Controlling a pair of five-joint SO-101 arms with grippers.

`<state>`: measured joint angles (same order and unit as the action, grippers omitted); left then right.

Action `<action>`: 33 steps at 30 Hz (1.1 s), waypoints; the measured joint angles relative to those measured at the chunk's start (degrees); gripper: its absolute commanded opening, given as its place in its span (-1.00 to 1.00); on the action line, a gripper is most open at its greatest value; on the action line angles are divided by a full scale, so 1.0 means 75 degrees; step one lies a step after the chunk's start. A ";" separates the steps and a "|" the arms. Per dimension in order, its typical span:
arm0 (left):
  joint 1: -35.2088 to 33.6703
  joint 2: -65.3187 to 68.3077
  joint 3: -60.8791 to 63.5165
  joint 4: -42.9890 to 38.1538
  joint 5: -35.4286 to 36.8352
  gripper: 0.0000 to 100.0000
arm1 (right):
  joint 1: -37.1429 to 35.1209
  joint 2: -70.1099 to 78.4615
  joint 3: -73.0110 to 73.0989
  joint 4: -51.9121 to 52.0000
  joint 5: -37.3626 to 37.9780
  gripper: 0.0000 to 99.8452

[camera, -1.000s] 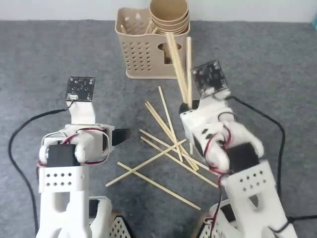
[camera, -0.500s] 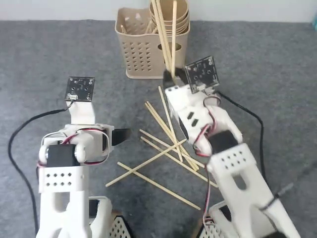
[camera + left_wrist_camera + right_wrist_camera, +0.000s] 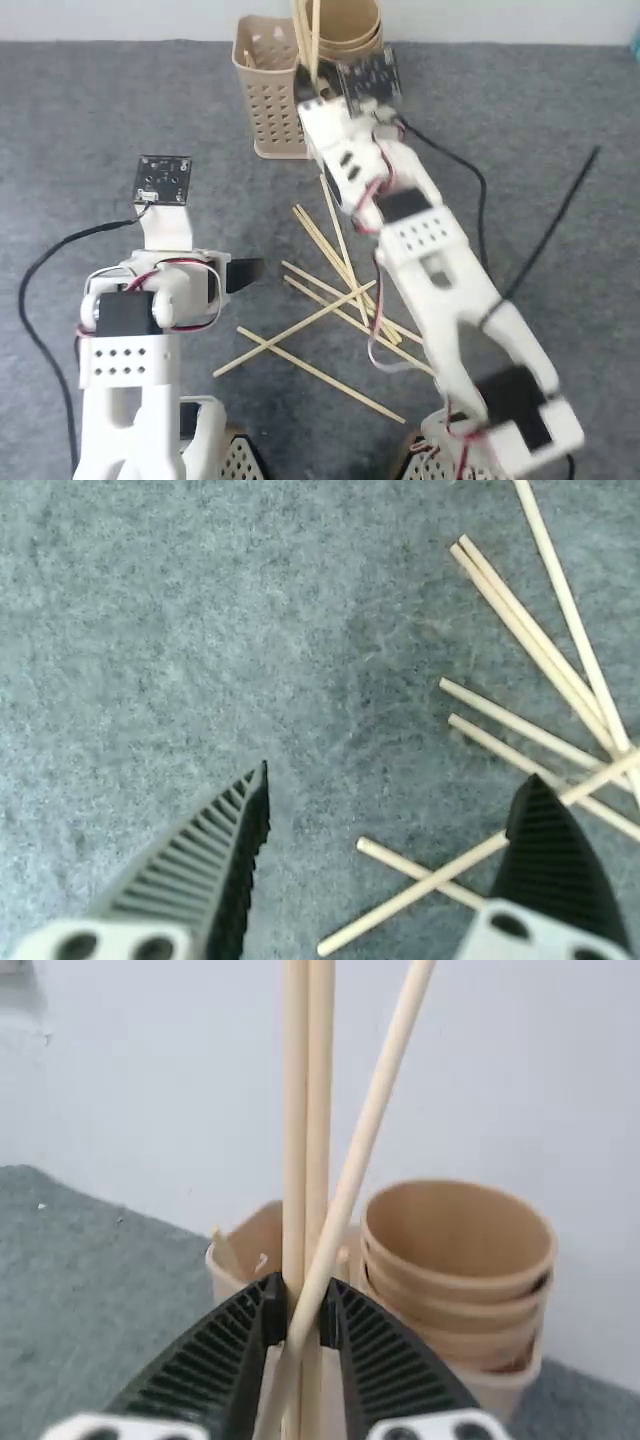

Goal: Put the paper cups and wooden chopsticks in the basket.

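Note:
My right gripper (image 3: 300, 1320) is shut on a few wooden chopsticks (image 3: 300, 1110) that stand upright and fan out above its jaws. In the high view the right gripper (image 3: 312, 92) is stretched out to the beige basket (image 3: 265, 110), and the held chopsticks (image 3: 306, 35) stand over its rim. A stack of paper cups (image 3: 352, 22) sits in the basket's right side; it shows as paper cups (image 3: 455, 1260) just behind the held sticks. Several loose chopsticks (image 3: 340, 290) lie crossed on the carpet. My left gripper (image 3: 395, 780) hangs open over the carpet beside them.
The grey carpet (image 3: 110, 110) covers the whole table. The basket stands at the far edge against a white wall (image 3: 520, 1060). Black cables (image 3: 560, 215) trail off the right arm. Bare carpet lies to the far left and far right.
The right arm has swung from above the loose pile forward and to the left to the basket, carrying its chopsticks. The left arm has not moved.

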<state>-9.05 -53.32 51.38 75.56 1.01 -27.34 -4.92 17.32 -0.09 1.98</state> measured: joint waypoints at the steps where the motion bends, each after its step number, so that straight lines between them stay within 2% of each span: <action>1: -0.0070 0.0000 0.0035 -0.0012 0.0000 -0.28 | 0.0000 0.0293 -0.0434 0.0000 -0.0012 -0.98; 5: -0.0352 0.0000 0.0223 -0.0270 0.0012 -0.28 | 0.0012 0.1313 -0.2110 0.0000 -0.0012 -0.98; 19: -0.0340 0.0000 0.0258 -0.0352 0.0000 -0.28 | 0.0012 0.4876 -0.7127 0.0000 -0.0270 -0.98; 29: -0.0340 0.0000 0.0258 -0.0352 0.0000 -0.28 | -0.0012 0.6951 -0.8744 0.0000 -0.0270 -0.97; 33: -0.0340 0.0000 0.0258 -0.0352 0.0000 -0.28 | -0.0012 0.7033 -0.8944 0.0000 -0.0270 -0.79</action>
<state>-11.60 -53.32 53.32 72.92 1.01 -27.43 47.82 -49.76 -0.09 -0.04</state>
